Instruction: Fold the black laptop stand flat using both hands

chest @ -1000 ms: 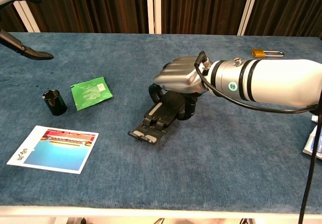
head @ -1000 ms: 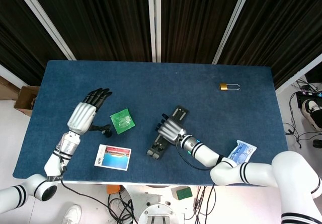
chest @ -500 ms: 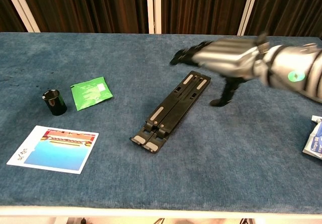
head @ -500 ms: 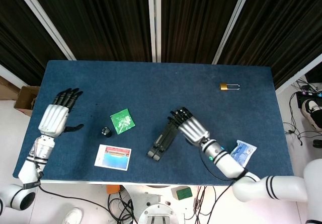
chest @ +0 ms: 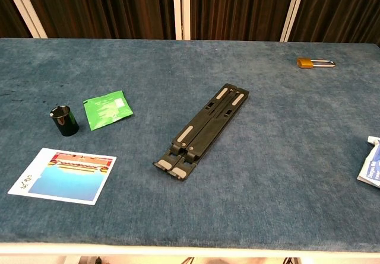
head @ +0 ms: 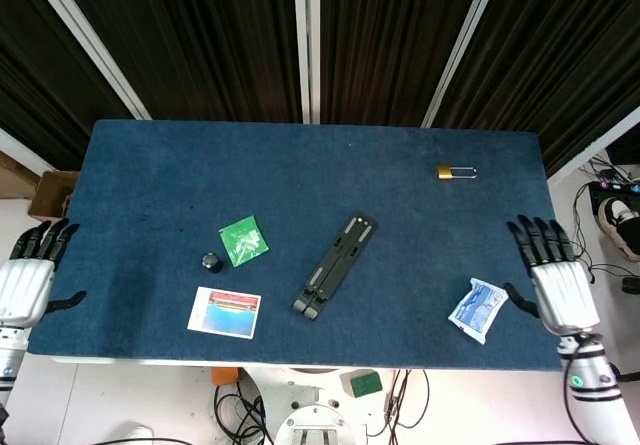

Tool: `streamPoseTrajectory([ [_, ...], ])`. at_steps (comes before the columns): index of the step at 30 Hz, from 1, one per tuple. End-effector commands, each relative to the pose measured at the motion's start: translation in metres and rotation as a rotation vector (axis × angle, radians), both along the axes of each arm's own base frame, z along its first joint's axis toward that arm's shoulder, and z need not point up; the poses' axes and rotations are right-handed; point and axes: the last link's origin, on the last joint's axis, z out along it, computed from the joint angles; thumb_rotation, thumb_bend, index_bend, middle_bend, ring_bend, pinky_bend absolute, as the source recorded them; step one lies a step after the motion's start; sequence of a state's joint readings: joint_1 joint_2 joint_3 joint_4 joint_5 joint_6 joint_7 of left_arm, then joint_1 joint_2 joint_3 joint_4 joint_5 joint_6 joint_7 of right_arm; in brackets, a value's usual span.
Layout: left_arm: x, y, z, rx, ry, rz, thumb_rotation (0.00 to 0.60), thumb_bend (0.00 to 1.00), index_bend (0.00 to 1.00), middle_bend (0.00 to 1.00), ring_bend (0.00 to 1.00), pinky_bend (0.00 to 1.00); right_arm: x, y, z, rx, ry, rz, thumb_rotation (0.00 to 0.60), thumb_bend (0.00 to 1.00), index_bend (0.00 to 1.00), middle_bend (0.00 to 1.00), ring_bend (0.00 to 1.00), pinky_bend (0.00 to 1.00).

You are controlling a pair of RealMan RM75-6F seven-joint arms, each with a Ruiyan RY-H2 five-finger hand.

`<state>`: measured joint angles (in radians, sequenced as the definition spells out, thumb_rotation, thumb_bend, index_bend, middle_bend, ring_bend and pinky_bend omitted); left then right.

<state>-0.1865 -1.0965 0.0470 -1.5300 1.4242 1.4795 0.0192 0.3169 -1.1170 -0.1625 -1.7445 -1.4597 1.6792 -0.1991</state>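
The black laptop stand (head: 335,265) lies flat and narrow on the blue table, slanting from near left to far right; in the chest view the stand (chest: 202,130) shows its two bars closed side by side. My left hand (head: 27,275) hangs off the table's left edge, fingers spread, holding nothing. Beyond the right edge, my right hand (head: 555,277) is likewise spread and empty. Neither hand shows in the chest view. Both are far from the stand.
A green packet (head: 243,240) and a small black cup (head: 210,261) lie left of the stand, with a picture card (head: 224,312) nearer the front. A brass padlock (head: 455,172) sits at the back right. A blue-white pouch (head: 478,308) lies at the front right.
My right hand left the stand and drew back off the right edge. The left hand moved out past the left edge. The stand stayed flat on the table.
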Motion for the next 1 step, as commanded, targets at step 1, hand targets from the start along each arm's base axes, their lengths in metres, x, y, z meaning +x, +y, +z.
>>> streamPoseTrajectory([
  [1, -0.0017, -0.0318, 0.0014, 0.022, -0.027, 0.03, 0.6, 0.06, 0.09, 0.05, 0.0, 0.1, -0.0235, 0.026, 0.0163, -0.023, -0.018, -0.031, 0.6, 0.2, 0.0, 0.07, 0.0, 0.0],
])
